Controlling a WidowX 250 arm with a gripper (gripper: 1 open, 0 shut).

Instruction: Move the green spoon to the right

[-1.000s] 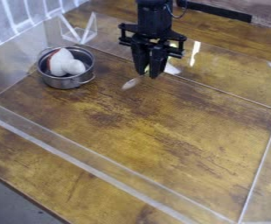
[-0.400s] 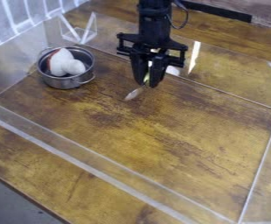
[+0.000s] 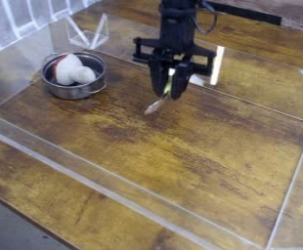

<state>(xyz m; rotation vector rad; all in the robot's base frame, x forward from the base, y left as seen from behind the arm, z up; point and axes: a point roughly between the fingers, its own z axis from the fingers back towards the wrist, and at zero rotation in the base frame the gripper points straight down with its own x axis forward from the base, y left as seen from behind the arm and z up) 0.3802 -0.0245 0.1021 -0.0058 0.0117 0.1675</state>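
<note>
The green spoon (image 3: 155,103) hangs tilted under my gripper (image 3: 173,90), which points straight down near the back middle of the wooden table. The fingers are shut on the spoon's yellow-green handle, and most of the handle is hidden between them. The silver scoop sticks out low and to the left, close to the table top. I cannot tell whether the scoop touches the wood.
A round steel bowl (image 3: 53,86) holding a white object (image 3: 70,68) stands at the left. Low clear plastic walls (image 3: 141,205) fence the work area on the wooden table (image 3: 206,156). A white tag (image 3: 217,64) sits beside the arm.
My gripper has shifted a little to the right with the spoon in it, and the wrist has rolled slightly. The bowl has stayed put.
</note>
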